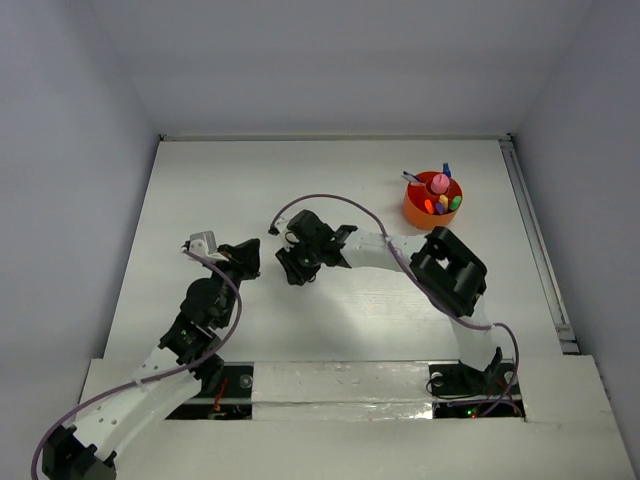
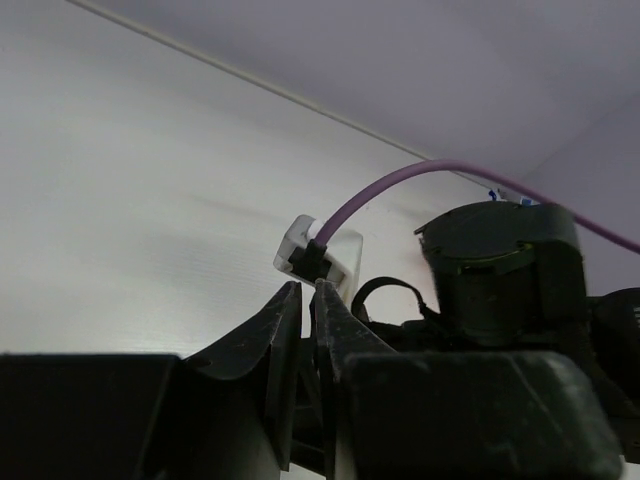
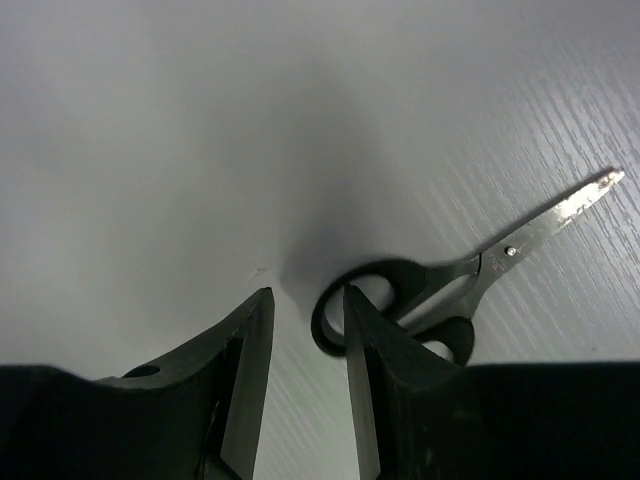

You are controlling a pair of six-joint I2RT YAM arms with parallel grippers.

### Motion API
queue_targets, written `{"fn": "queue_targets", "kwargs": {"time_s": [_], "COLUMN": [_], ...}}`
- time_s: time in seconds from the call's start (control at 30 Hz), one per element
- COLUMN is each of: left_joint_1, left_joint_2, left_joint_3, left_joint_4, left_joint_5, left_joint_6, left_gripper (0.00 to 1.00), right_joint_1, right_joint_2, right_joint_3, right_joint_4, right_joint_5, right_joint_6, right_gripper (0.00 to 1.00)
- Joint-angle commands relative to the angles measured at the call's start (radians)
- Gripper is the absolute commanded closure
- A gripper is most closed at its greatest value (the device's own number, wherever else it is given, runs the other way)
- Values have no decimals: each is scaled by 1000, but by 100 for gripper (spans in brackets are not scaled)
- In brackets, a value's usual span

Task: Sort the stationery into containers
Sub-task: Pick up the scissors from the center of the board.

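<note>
Scissors (image 3: 470, 285) lie on the table (image 3: 150, 120) just beside the narrowly parted right end effector (image 3: 305, 300); left end effector (image 2: 308, 292) pinched closed.

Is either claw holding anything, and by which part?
Nothing is held. The right gripper is open at the black handle loop of the scissors, not gripping it; the left gripper is shut on nothing.
</note>
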Motion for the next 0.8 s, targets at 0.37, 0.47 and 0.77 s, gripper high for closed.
{"fn": "queue_targets", "kwargs": {"time_s": [0.37, 0.47, 0.77], "left_joint_1": [5, 5, 5], "left_joint_2": [-51, -60, -72], "left_joint_3": [-1, 1, -12], "left_joint_4": [0, -18, -11], "left_joint_5": [-46, -66, -73], "left_joint_6": [-5, -9, -18], "left_gripper": [88, 86, 78], "right_joint_1": [82, 83, 70], "right_joint_2": [102, 97, -80], "right_joint_3": [75, 55, -69], "right_joint_4": [-121, -129, 58], "right_joint_5": [387, 474, 428], "right_joint_6": [-38, -21, 100], "right_gripper": [69, 86, 100]}}
